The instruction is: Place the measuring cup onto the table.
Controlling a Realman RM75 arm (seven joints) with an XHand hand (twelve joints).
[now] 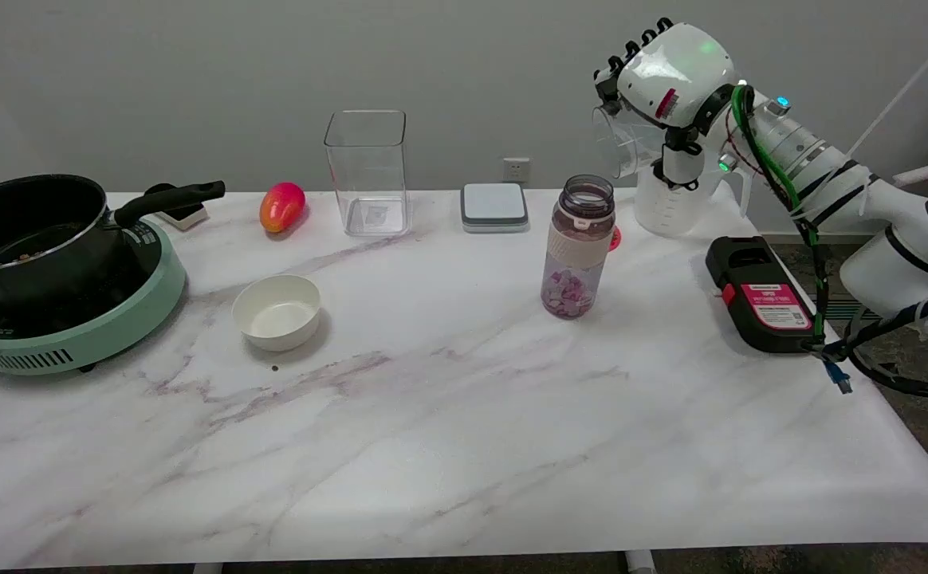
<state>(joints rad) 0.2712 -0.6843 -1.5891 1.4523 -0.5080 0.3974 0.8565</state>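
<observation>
1. measuring cup (622,143), clear plastic, is up in the air at about two o'clock in the head view, tipped on its side with its mouth turned toward nine o'clock; it hangs above the far right part of the bench (464,446) and touches nothing on it.
2. right hand (667,80) grips the cup from its three o'clock side; the fingers (638,38) curl over the top of it, closed on the cup.
3. just below the cup, toward five o'clock, a translucent jug (667,209) with printed marks stands on the bench.
4. further out: a bottle (580,247) with purple bits at seven o'clock of the cup, a black-and-red device (759,295) at five o'clock, a grey scale (494,206), a tall clear container (367,171), a white bowl (277,312), and a pot (29,231) on a green cooker (81,335) at far nine o'clock.
5. progress, as i judge it: the cup is held and lifted, but the placing is not yet done. it still has to be turned upright, lowered to a bare patch of bench, and let go.
</observation>
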